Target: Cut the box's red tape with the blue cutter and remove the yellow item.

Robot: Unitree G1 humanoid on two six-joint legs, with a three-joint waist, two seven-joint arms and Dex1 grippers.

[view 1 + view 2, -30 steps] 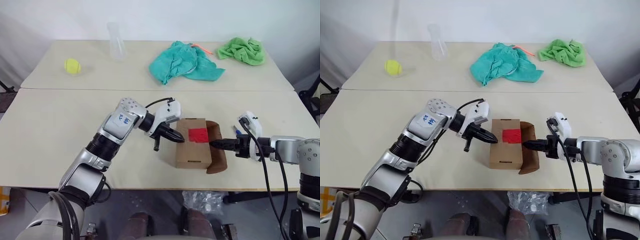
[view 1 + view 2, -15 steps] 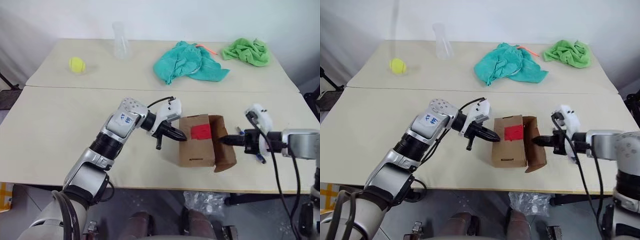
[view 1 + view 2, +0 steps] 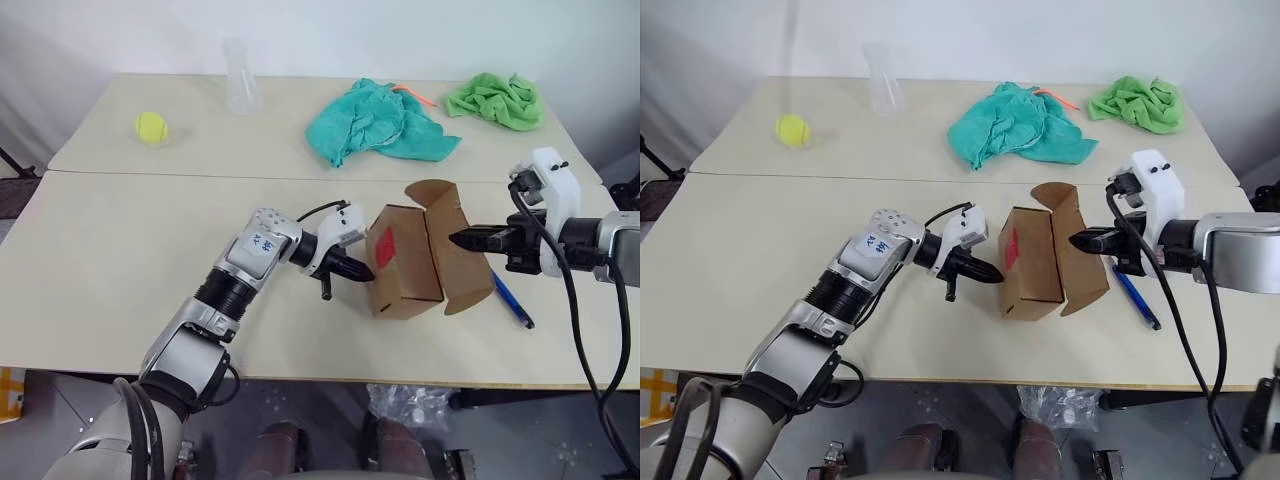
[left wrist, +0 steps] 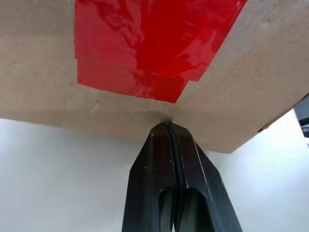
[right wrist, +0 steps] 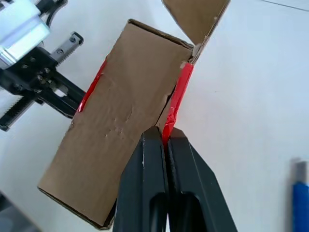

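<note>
Pinched shut on the box's opened flap, the right gripper (image 3: 462, 238) has lifted since a second ago, and the box (image 3: 405, 262) has tipped up off its broad face onto an edge, with the flap swung higher on that gripper's side. Opposite it, the left gripper (image 3: 362, 270) is closed on nothing, its joined tips pressed against the taped face just below the red tape (image 4: 153, 44), bracing the carton from the far side. Judging by this, the seal is already parted and the work has turned to opening the box; the yellow item is not in sight, presumably inside. Lying on the table just below and beyond the right gripper is the blue cutter (image 3: 511, 298), set down and untouched. Counted: one box, one cutter, one tennis ball (image 3: 151, 127), one clear flask (image 3: 237, 78), two cloths, a teal cloth (image 3: 378, 122) and a green cloth (image 3: 496, 100), well beyond both grippers.
</note>
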